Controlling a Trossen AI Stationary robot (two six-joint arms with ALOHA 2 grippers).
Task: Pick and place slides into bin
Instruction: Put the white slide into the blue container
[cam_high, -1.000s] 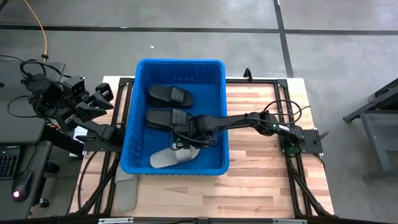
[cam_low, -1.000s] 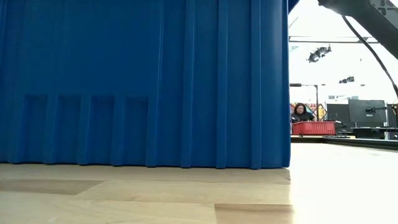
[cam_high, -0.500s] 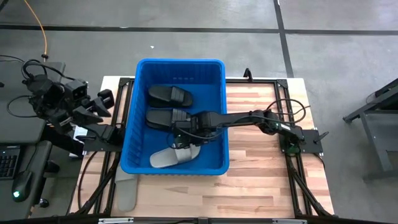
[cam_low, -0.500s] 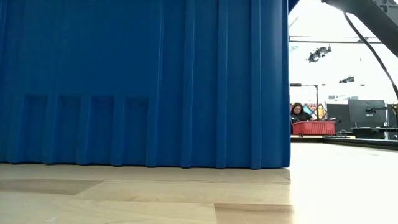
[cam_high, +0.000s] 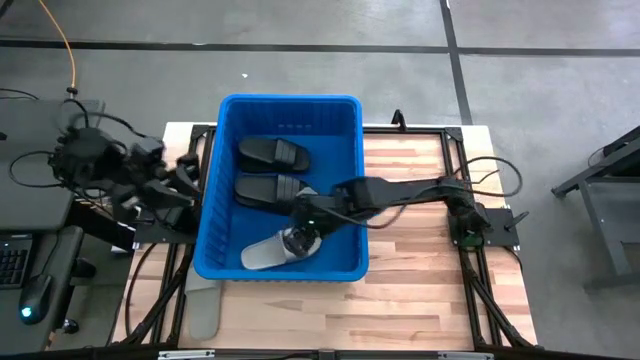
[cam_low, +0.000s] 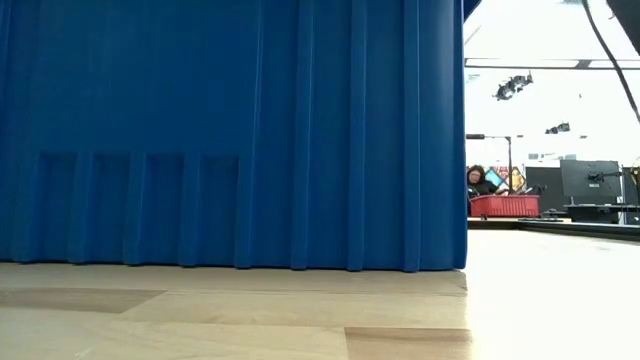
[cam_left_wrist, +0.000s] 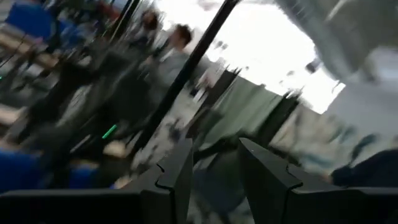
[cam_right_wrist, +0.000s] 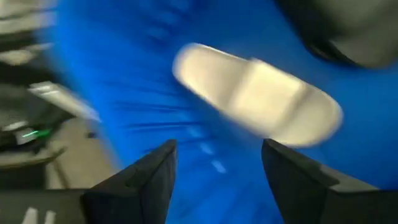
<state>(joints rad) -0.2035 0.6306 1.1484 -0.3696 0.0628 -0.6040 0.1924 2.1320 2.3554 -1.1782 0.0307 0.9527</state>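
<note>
The blue bin (cam_high: 345, 262) stands on the table's left half. Its ribbed near wall (cam_low: 230, 130) fills the low view. Two black slides (cam_high: 272, 153) (cam_high: 270, 189) and a light grey slide (cam_high: 265, 255) lie flat on its floor. The grey one also shows in the right wrist view (cam_right_wrist: 255, 96). My right gripper (cam_high: 299, 238) (cam_right_wrist: 217, 171) is above the bin, open, high over the grey slide's end and apart from it. My left gripper (cam_high: 183, 178) (cam_left_wrist: 214, 171) is open and empty beside the bin's left wall.
Another light grey slide (cam_high: 203, 308) lies on the table's near left corner, outside the bin. Bare wooden tabletop (cam_high: 430, 260) lies to the right of the bin. A person (cam_low: 482, 180) sits far behind the table, beyond a red crate.
My left arm has swung toward the bin's left wall and turned. My right arm's upper part has risen out of the low view, while its gripper stays over the grey slide in the bin. The slides have kept their places.
</note>
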